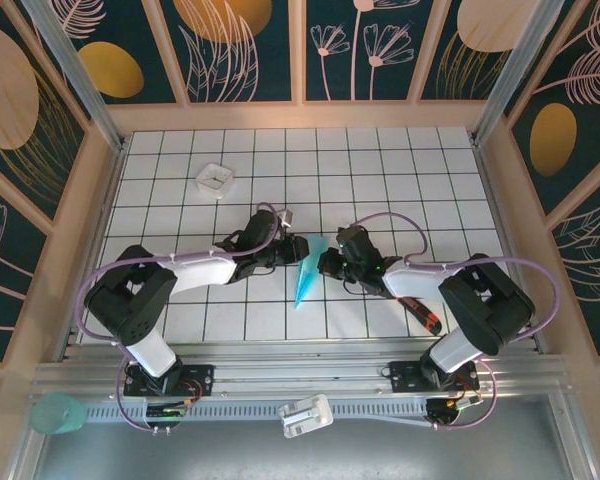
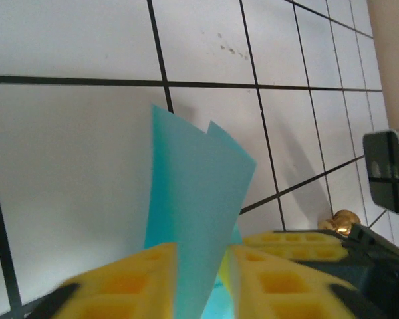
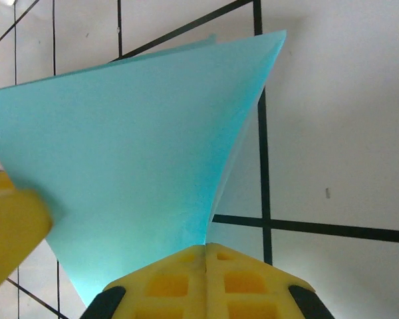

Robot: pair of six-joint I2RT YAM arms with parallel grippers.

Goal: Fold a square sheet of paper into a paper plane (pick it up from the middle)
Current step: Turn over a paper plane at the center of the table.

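Note:
The paper plane (image 1: 308, 268), a slim turquoise-blue dart, stands on edge at the middle of the table with its point toward the near side. My left gripper (image 1: 292, 250) is on its left, my right gripper (image 1: 325, 263) on its right. In the left wrist view the folded paper (image 2: 193, 199) rises through the gap between my yellow fingers (image 2: 133, 286); the left gripper (image 2: 203, 279) is open, its jaws apart. In the right wrist view the right gripper (image 3: 206, 249) is shut, and the paper (image 3: 139, 153) fans out from the seam of its fingers.
A small white square tray (image 1: 215, 178) sits at the back left of the grid table. A red-and-black pen-like tool (image 1: 420, 312) lies under the right arm. A green cup (image 1: 58, 412) stands off the near left corner. Wooden walls (image 1: 100, 200) enclose the table.

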